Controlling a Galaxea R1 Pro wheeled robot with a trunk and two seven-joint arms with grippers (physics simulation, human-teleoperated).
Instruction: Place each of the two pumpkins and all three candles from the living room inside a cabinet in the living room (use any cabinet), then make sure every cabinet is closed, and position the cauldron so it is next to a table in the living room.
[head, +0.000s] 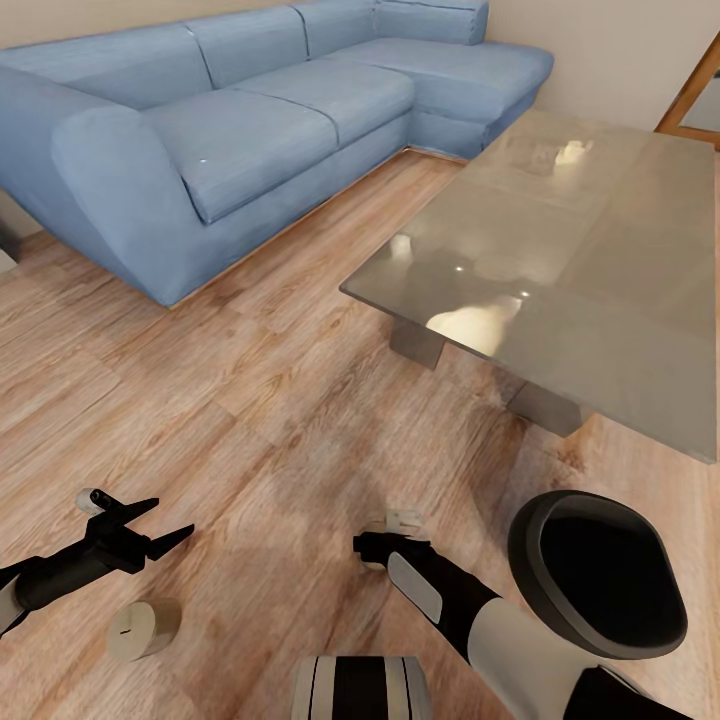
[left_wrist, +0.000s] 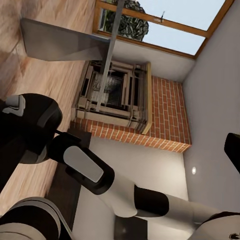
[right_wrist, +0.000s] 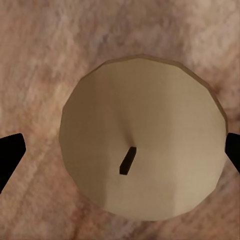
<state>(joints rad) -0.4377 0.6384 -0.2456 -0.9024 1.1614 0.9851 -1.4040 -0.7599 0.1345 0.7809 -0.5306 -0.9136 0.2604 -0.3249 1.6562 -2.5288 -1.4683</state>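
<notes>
Head view: right gripper (head: 392, 532) low over a candle (head: 400, 521) on the floor, cauldron (head: 598, 575) close beside the forearm; an elbow swing might knock it. Left gripper (head: 150, 525) spread, empty, second candle (head: 143, 628) near.

Right wrist view: candle top (right_wrist: 142, 150) sits between 2 spread fingertips (right_wrist: 10, 155), untouched; off-centre closing could tip it.

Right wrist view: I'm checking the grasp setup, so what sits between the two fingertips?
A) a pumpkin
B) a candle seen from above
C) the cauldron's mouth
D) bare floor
B: a pale round candle top with a dark wick nub lies between the right gripper fingertips, on the wood floor.
</notes>
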